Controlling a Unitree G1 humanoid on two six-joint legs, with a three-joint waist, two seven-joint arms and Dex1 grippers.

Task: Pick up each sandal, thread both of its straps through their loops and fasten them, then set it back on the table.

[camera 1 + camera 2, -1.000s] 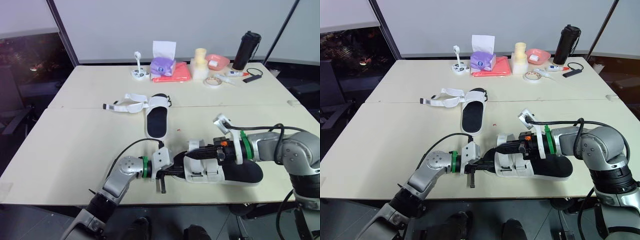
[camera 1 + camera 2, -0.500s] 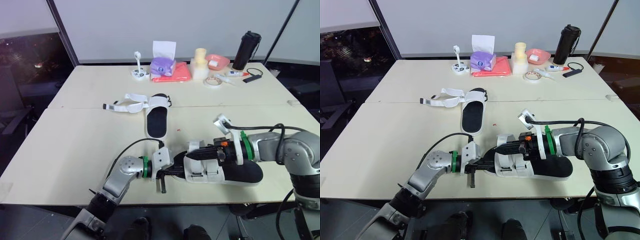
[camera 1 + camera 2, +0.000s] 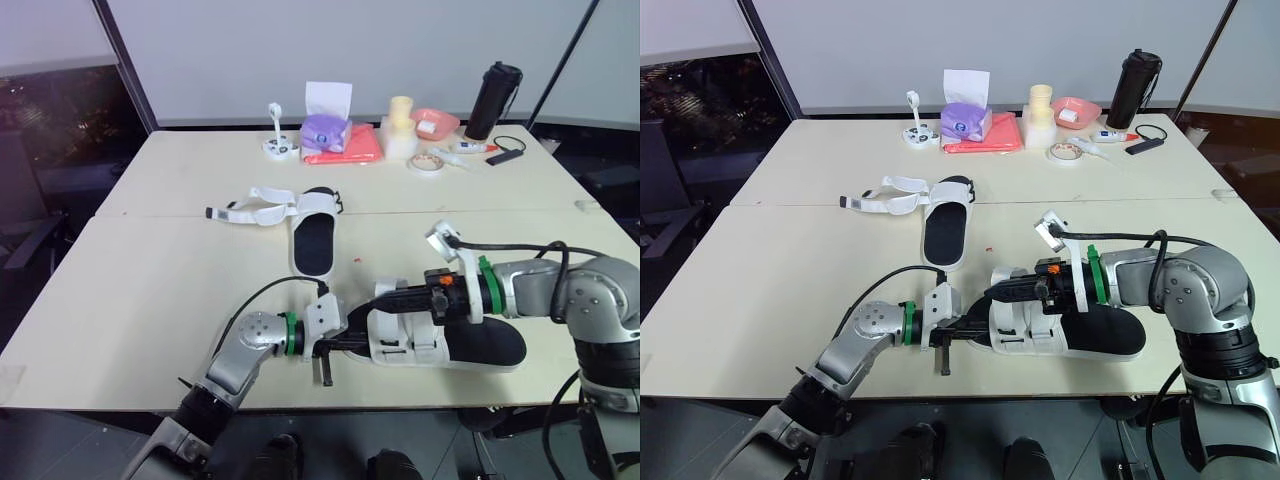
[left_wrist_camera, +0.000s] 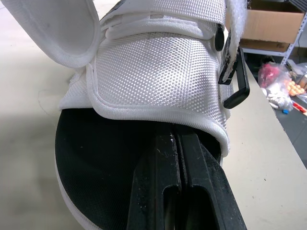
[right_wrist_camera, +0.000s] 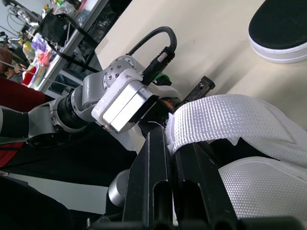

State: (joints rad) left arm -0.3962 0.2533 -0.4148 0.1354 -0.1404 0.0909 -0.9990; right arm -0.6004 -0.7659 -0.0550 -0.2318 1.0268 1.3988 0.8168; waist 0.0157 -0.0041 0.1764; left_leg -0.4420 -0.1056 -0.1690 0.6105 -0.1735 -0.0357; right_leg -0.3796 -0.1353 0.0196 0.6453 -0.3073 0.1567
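1. The near sandal [image 3: 470, 345] is laid flat on the desk [image 3: 150, 290], close to its front edge.
2. The left end effector [image 4: 175, 140] is pressed together on the black insole at the toe.
3. A white strap [image 5: 225, 120] is pinched by the right end effector [image 3: 384, 297].
4. The second sandal [image 3: 313, 240] is laid farther back.

Cream tables [image 3: 150, 290], white wall panels [image 3: 400, 50] w/ black posts [image 3: 123, 60], dark window [image 3: 60, 110] at left.

Bright, even overhead light; soft faint shadows on pale table [image 3: 140, 290]; dark glass panel [image 3: 60, 120] upper left.
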